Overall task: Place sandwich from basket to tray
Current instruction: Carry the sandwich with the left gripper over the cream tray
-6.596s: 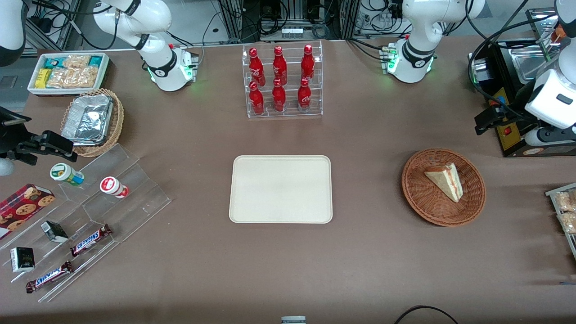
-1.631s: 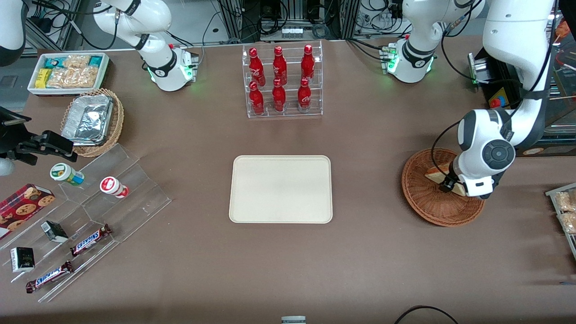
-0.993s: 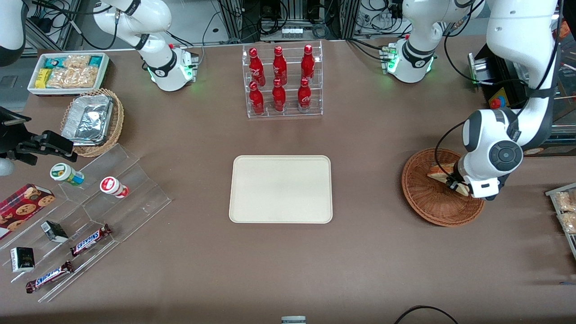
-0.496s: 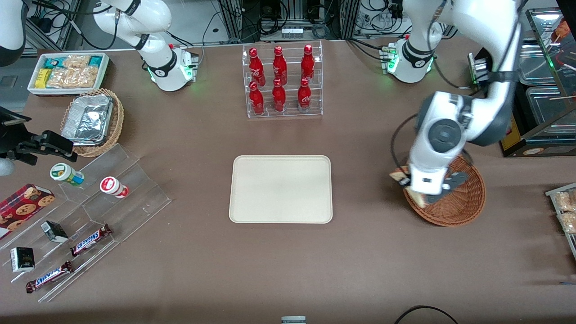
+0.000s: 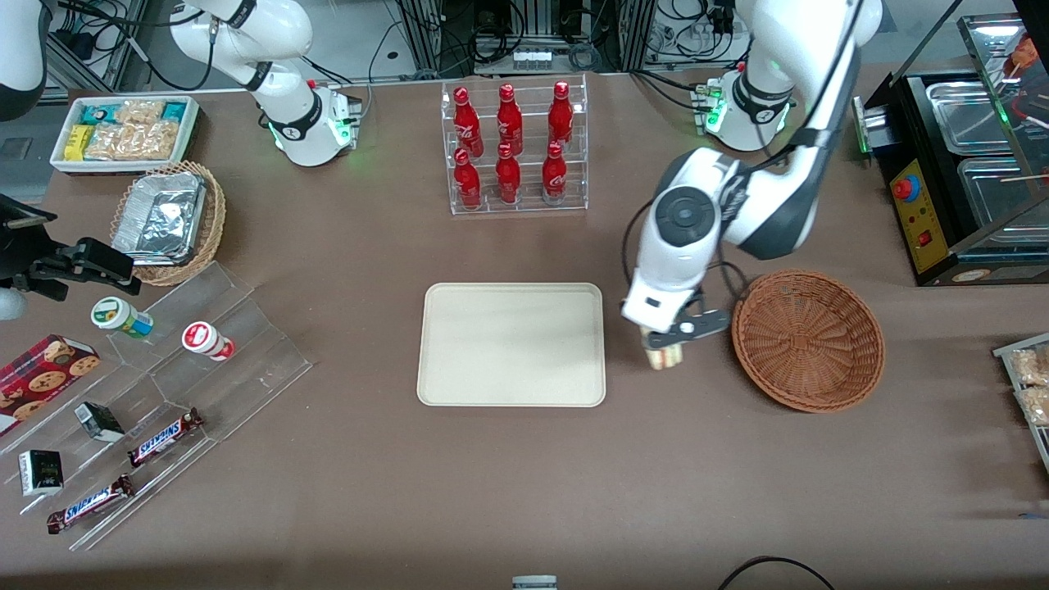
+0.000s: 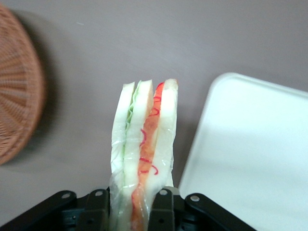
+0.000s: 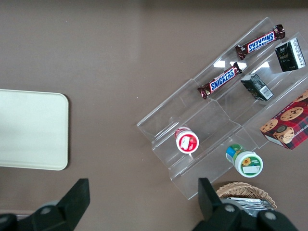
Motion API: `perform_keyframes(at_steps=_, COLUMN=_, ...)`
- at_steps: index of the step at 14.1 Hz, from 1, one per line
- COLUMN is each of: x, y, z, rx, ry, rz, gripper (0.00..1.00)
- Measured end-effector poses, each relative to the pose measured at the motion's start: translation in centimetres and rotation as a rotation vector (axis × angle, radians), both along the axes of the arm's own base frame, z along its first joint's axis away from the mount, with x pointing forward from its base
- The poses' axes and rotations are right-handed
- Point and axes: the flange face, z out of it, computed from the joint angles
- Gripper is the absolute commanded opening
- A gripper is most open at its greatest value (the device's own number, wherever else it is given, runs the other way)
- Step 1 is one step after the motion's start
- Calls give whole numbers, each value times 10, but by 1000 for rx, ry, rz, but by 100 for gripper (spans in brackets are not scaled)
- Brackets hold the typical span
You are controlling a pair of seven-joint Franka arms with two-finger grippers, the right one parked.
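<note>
The triangular wedge of white-bread sandwich [image 6: 144, 154] with red and green filling is being held, cut edge outward, between the closed fingers [image 6: 162, 211] of the left arm's gripper [image 5: 668, 340]. It has been lifted out of the round reddish-brown woven wicker basket [image 5: 807, 340], which is now left empty, and is being carried in the air above the brown table [image 5: 524, 483], between the basket and the flat cream-beige rectangular tray [image 5: 512, 344], just beside the tray's rim. The pick is judged complete and the transfer roughly halfway done; a short further travel over the tray and a lowering before release are judged to be needed.
</note>
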Motion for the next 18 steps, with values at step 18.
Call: perform_keyframes(at_steps=18, x=-26, y=-107, z=-114, rx=-98, ry=20, rz=-339, gripper=42)
